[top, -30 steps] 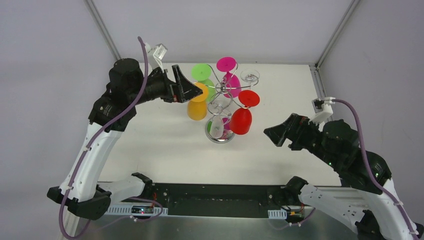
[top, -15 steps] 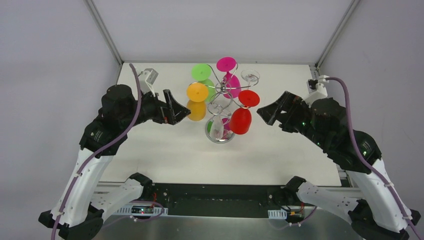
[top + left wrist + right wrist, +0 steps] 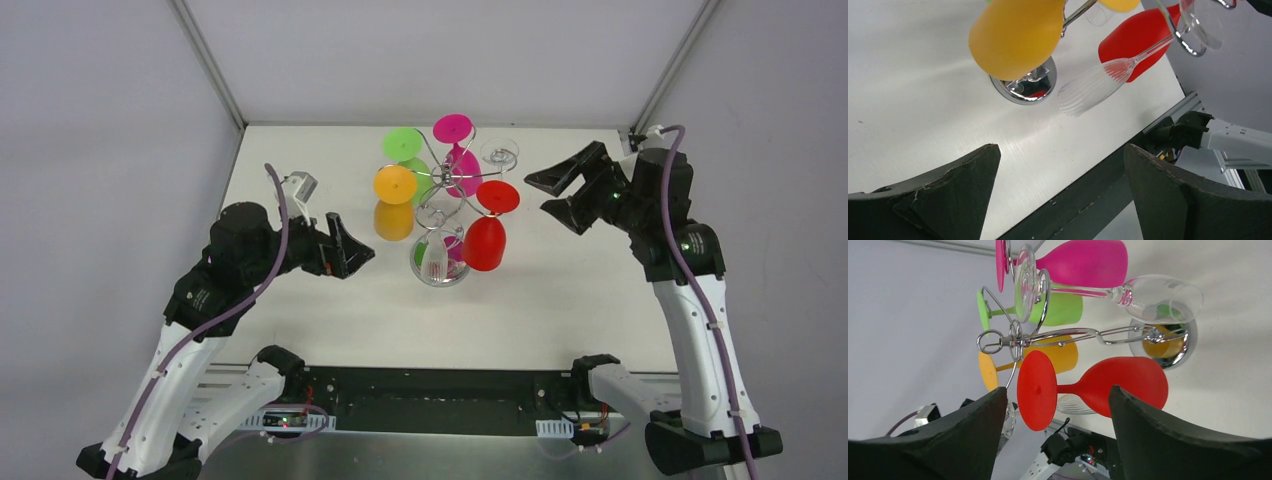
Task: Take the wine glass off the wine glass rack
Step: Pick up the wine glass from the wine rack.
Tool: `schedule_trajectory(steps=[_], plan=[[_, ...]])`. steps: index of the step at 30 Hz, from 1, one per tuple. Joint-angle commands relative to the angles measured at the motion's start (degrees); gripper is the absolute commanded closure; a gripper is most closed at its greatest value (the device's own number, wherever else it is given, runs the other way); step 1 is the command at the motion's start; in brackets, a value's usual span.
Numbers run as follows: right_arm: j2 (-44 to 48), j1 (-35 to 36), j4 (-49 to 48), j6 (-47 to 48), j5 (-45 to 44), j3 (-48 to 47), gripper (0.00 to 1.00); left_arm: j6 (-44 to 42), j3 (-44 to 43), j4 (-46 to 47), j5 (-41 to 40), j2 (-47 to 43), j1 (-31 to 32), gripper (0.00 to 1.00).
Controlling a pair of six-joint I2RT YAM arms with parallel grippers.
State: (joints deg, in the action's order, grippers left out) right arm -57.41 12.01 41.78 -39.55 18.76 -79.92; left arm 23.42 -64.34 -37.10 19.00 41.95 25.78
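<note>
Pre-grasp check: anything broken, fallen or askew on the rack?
Nothing stands out. The shiny chrome wire rack stands upright; orange wine glass, green wine glass, pink wine glass, red wine glass and two clear wine glasses hang bowl-down, unbroken.

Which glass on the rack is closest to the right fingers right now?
The red glass, on the side facing the right gripper; its round foot shows between the fingers in the right wrist view. The others hang farther off.
</note>
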Motion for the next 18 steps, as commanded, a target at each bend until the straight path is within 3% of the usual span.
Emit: schedule_trajectory(steps=[1,8,18], plan=[[1.3,-2.4,-9.4,-7.3,13.7,4.2,0.25,-1.6,3.1,0.4,-0.2,-4.3,-0.4,0.01],[2.4,-3.0,-18.4,-12.8,17.6,11.1,0.46,-3.0,7.0,0.4,-2.4,-9.0,-0.4,0.01],[3.2,-3.0,-21.7,-15.7,19.2,13.2,0.61,-2.9,8.9,0.4,-3.6,-9.7,-0.4,0.01]])
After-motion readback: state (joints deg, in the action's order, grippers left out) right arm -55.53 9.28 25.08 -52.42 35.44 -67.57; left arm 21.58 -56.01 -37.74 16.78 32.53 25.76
